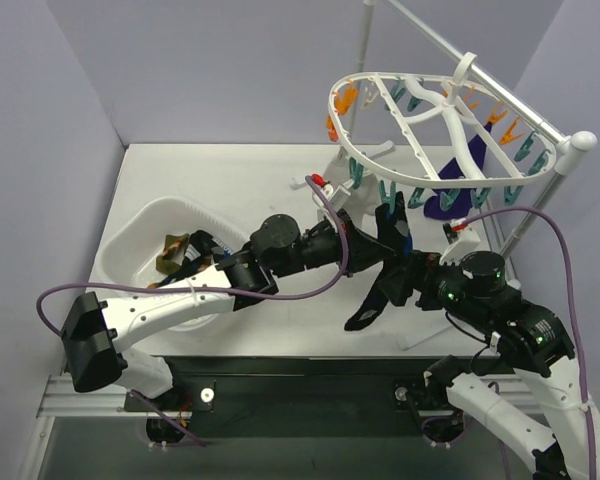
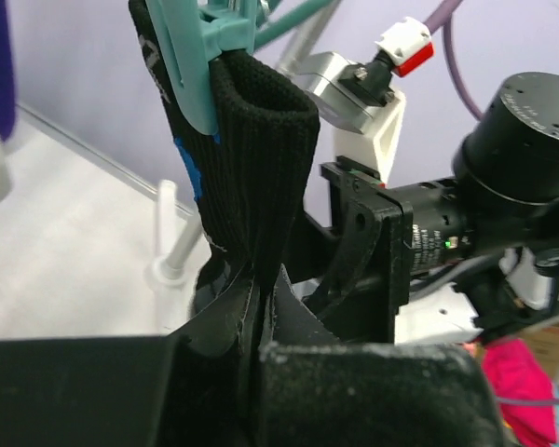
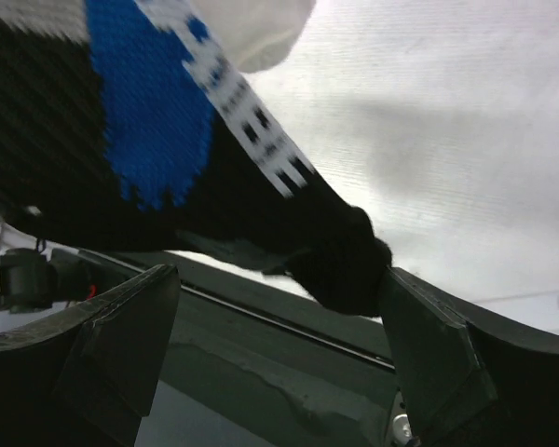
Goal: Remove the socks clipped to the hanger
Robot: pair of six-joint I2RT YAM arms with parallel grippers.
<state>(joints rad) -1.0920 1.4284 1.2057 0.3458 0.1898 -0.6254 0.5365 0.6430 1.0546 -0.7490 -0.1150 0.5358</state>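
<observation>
A black sock (image 1: 380,285) with a blue patch and white print hangs from a teal clip (image 2: 191,65) on the white oval hanger (image 1: 455,125). My left gripper (image 1: 377,248) is shut on this sock just below its ribbed cuff (image 2: 265,140), and the fabric is pinched between the jaws (image 2: 259,321). My right gripper (image 1: 417,283) stands open lower down at the sock's foot. In the right wrist view the black toe (image 3: 345,265) rests against the inner face of one of its fingers (image 3: 429,345). A dark purple sock (image 1: 446,205) hangs at the hanger's far side.
A white tub (image 1: 130,225) at the left holds orange-brown and dark socks (image 1: 177,250). The hanger hangs from a white pole rack (image 1: 570,150) at the right. Teal and orange clips (image 1: 342,108) dangle around the ring. Both arms crowd under the hanger.
</observation>
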